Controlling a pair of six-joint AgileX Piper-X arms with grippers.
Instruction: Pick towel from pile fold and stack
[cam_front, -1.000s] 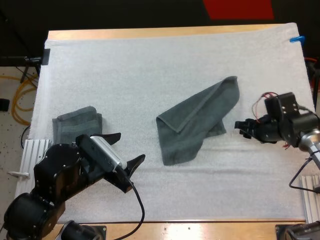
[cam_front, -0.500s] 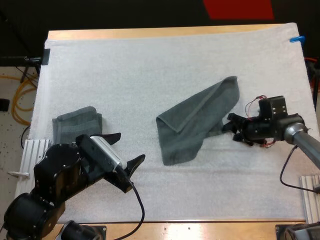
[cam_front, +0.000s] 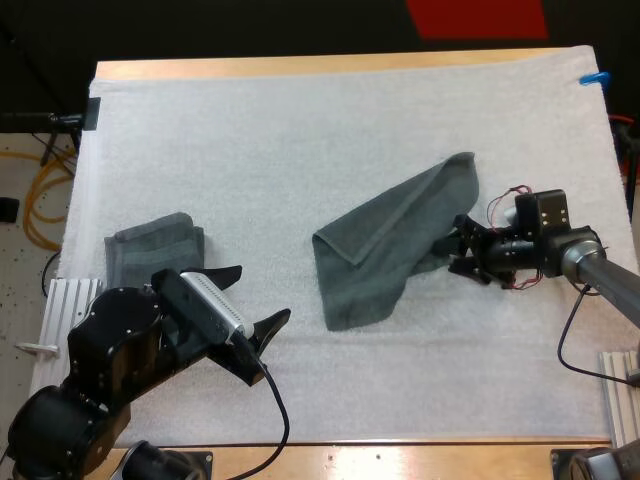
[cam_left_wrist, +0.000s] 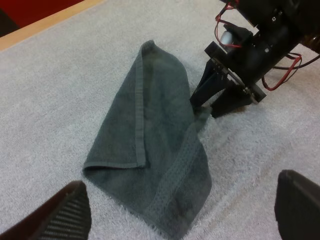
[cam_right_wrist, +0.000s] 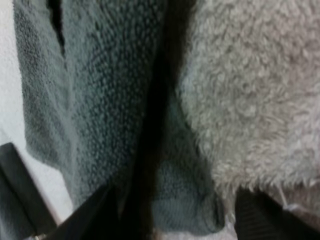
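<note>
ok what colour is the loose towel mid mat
That crumpled dark grey-green towel is plain, with a woven border band; left wrist view shows it best.

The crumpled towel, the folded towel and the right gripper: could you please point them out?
crumpled towel (cam_front: 385, 255): high view, middle of the cloth.
folded towel (cam_front: 150, 243): high view, its bare top face.
right gripper (cam_front: 459, 246): high view, midway between its fingertips, at the crumpled towel's edge.

text: none legible | labels: none | numbers: none

Loose towel (cam_front: 395, 250) right of folded towel (cam_front: 150, 243)
</note>
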